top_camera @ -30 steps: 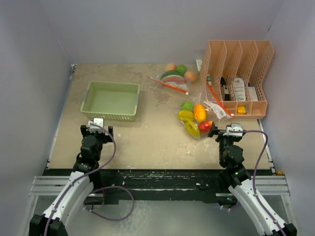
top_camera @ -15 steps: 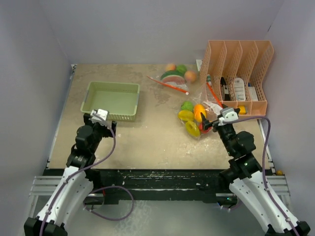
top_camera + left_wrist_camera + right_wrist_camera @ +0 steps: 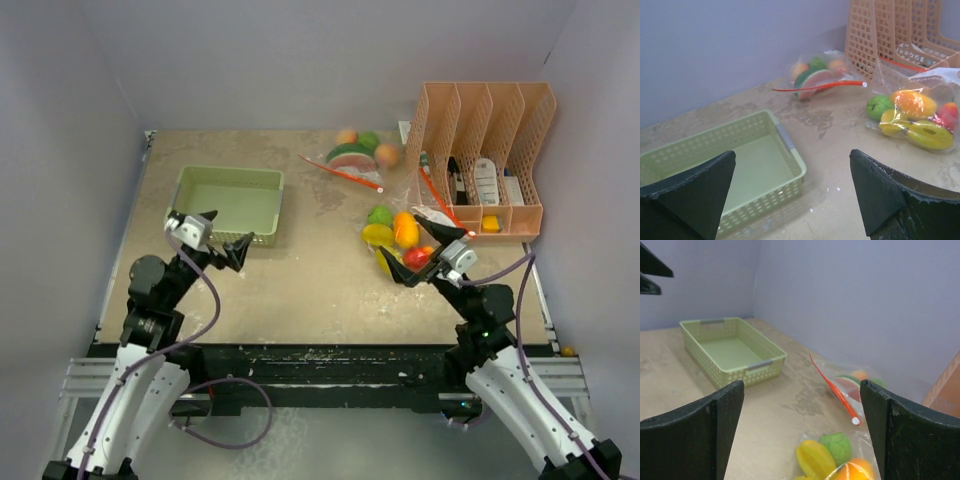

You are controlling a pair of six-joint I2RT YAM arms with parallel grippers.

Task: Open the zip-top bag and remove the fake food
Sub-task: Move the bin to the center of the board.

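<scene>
A clear zip-top bag [image 3: 398, 243] lies right of centre, holding fake food: yellow, green, orange and red pieces. It shows in the left wrist view [image 3: 912, 117] and the right wrist view [image 3: 835, 455]. A second bag [image 3: 358, 155] with a red zip strip holds a watermelon slice and orange, green and peach pieces at the back. It shows in the left wrist view [image 3: 815, 77]. My left gripper [image 3: 215, 240] is open and empty by the basket's near right corner [image 3: 792, 160]. My right gripper [image 3: 420, 255] is open and empty over the near bag's front edge [image 3: 801, 390].
A light green basket [image 3: 225, 205] stands at the left, empty [image 3: 760, 200] [image 3: 760, 365]. A peach mesh file organizer [image 3: 485, 165] stands at the back right, holding a white bottle and a small yellow block. Purple walls enclose the table.
Both arms have risen from the near edge and both grippers have stayed wide open. The right gripper has swung towards the near bag; the left one points past the basket's corner.
</scene>
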